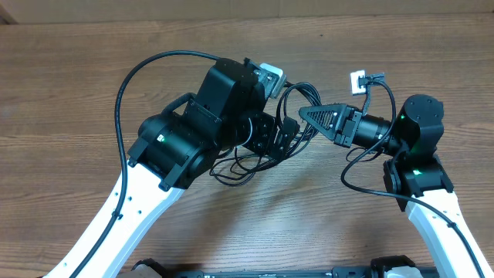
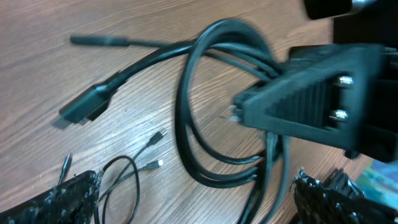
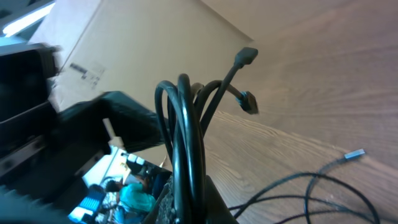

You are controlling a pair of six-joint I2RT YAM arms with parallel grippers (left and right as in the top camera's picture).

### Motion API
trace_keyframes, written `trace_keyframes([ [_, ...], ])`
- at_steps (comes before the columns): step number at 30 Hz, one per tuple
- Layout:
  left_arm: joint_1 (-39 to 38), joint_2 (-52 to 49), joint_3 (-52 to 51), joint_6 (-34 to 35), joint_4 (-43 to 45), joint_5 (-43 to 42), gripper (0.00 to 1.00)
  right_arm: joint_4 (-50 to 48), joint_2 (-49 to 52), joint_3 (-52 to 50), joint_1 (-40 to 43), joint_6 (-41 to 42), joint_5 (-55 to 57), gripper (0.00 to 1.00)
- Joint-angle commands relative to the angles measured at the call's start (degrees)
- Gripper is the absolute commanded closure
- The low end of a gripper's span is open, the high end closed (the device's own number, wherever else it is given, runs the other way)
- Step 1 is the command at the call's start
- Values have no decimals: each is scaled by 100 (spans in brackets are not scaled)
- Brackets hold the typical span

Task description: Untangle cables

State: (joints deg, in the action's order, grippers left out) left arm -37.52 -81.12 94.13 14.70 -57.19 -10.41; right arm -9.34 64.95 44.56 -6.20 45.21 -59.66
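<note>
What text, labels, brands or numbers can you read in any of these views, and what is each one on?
No text can be read in any view.
Label on the cardboard box, right wrist view: dark print, too blurred to read.
The cables and the table show no lettering.

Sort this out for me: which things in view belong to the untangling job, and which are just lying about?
Job:
- looped cable, gripped by the right pincer
- thin cables, loose beside it

Lying about:
- cardboard box
- white blocks, possibly cable ends; cannot tell
</note>
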Motion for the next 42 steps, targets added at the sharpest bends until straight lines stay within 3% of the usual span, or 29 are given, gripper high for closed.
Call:
trace_keyframes([
  [1,0,-26,52,382,4,251,0,-313,-37,42,-15,57,-358,96],
  [12,-2,-472,52,765,96,87,0,-599,-37,42,-17,299,-695,97],
  [15,-2,-514,52,765,201,-15,11,-599,-37,42,-17,302,-706,96],
  [20,-2,-514,52,765,387,-17,20,-597,-37,42,-17,299,-815,96],
  [23,-2,-514,52,765,424,-17,57,-595,-37,42,-17,328,-822,96],
  [25,-2,-514,52,765,424,-37,70,-597,-37,42,-17,444,-822,96],
  [29,-2,-514,52,761,474,-212,83,-595,-37,42,-17,450,-850,96],
  [31,-2,-514,52,761,476,-212,96,-592,-37,42,-17,450,-866,96],
  [33,-2,-514,52,680,474,-214,96,-549,-37,42,-17,448,-863,96],
  [36,-2,-498,52,22,472,-437,96,-398,-37,42,-15,442,-859,95],
  [39,2,-437,52,-219,413,-437,96,-313,-35,42,-15,422,-859,59],
  [41,11,-345,52,-407,348,-376,96,-313,-35,42,-15,422,-859,23],
  [42,20,-308,52,-448,310,-313,96,-313,-35,42,-15,422,-859,17],
])
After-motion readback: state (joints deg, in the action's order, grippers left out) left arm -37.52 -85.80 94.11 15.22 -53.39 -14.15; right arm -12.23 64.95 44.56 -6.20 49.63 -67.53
